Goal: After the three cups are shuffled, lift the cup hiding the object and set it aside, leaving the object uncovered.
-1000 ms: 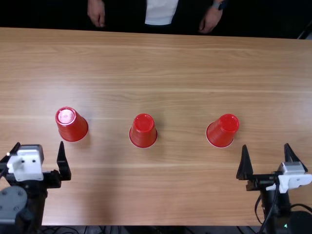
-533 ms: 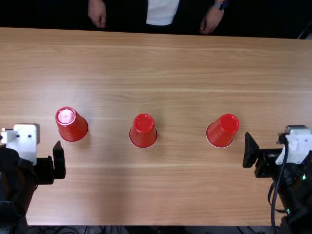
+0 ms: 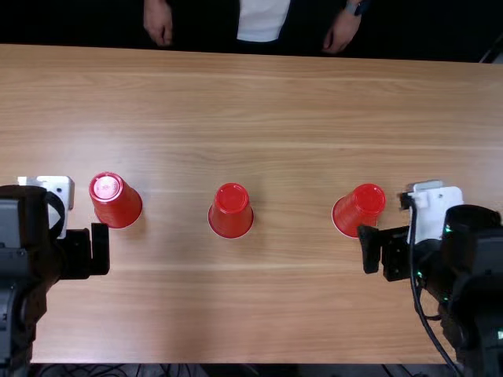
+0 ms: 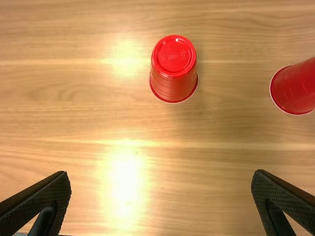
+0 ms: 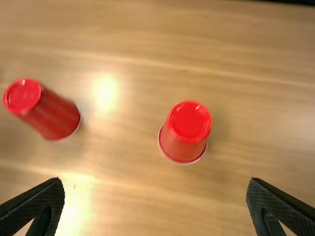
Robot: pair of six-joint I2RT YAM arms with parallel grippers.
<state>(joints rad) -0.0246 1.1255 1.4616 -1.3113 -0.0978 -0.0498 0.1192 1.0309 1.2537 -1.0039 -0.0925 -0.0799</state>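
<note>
Three red cups stand upside down in a row on the table: the left cup (image 3: 115, 201), the middle cup (image 3: 231, 210) and the right cup (image 3: 358, 210). What they cover is hidden. My left gripper (image 4: 158, 196) is open, raised over the table on the near side of the left cup (image 4: 173, 69), with the middle cup (image 4: 294, 86) off to one side. One of its fingers (image 3: 98, 250) shows just near of the left cup. My right gripper (image 5: 153, 201) is open, on the near side of the right cup (image 5: 184, 132); its finger (image 3: 369, 247) is close to that cup.
The wooden table (image 3: 251, 102) runs wide behind the cups to its far edge. The cups stand well apart, with bare wood between them (image 3: 295, 220).
The right arm has come a little forward towards the cups. The right gripper has also shifted left, close to the right cup. The cups have not moved.
</note>
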